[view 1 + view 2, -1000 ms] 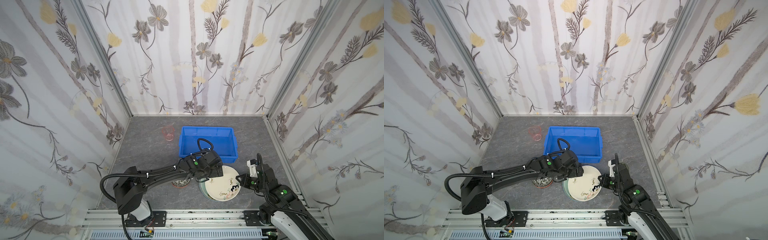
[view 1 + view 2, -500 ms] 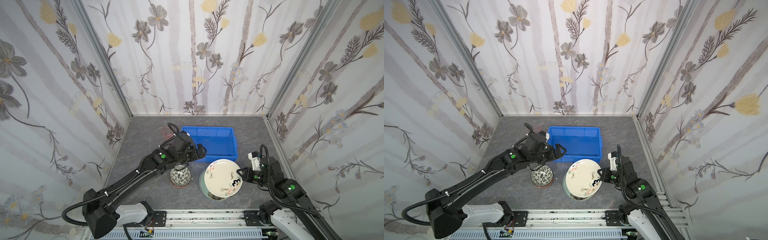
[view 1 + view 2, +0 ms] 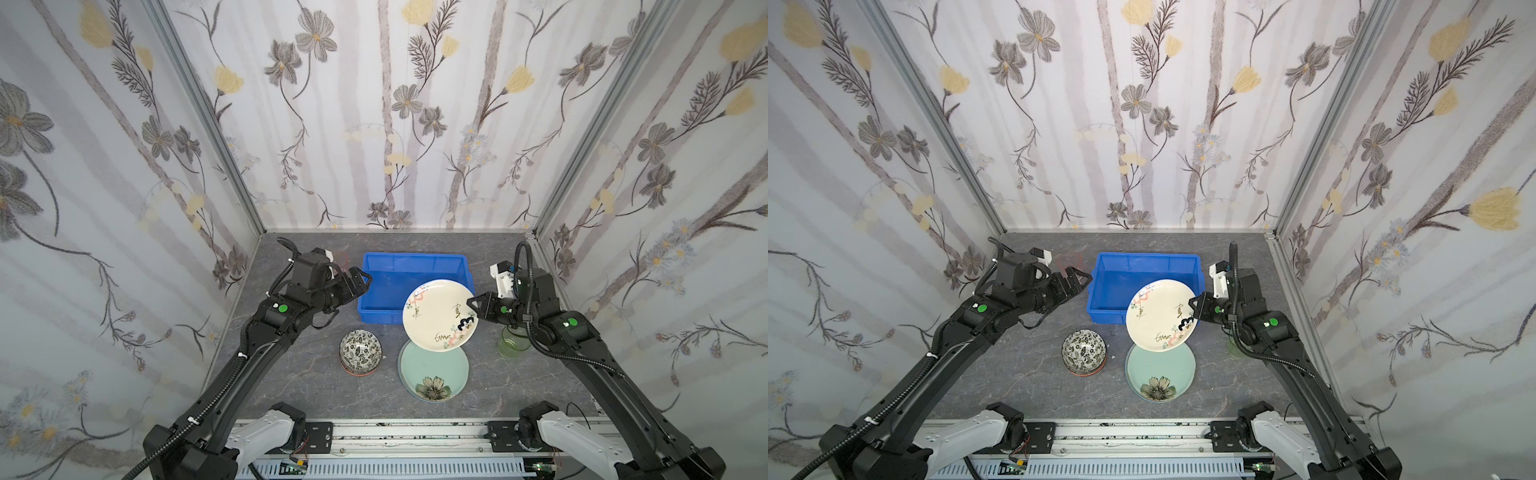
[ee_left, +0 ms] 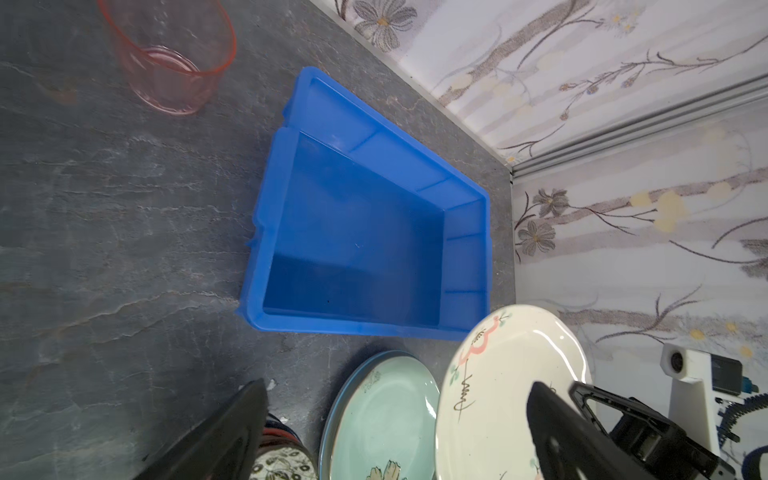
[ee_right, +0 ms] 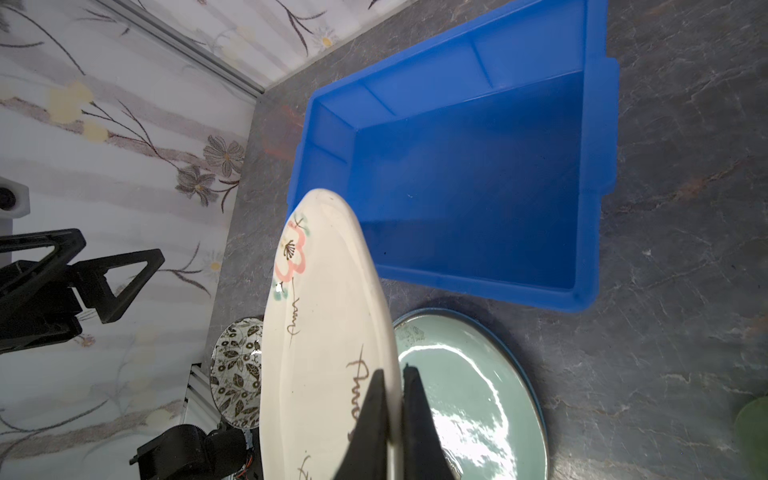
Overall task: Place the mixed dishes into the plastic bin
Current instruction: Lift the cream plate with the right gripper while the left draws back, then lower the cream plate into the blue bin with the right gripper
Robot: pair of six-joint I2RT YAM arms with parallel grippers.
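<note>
Pinching the rim of the cream plate [image 3: 436,316], our right gripper [image 3: 473,304] holds it tilted above the desk [image 3: 291,374], over the near right corner of the plastic bin [image 3: 399,266]. Our left gripper [image 3: 362,284] hangs spread wide beside the bin's left wall. We see the pale green plate [image 3: 432,368] flat below.

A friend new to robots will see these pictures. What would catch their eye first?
The cream plate, held tilted in the air by the right gripper pinching its rim, over the near right corner of the empty blue bin. Then the left gripper, open wide beside the bin's left wall, and the pale green plate flat on the table below.
</note>
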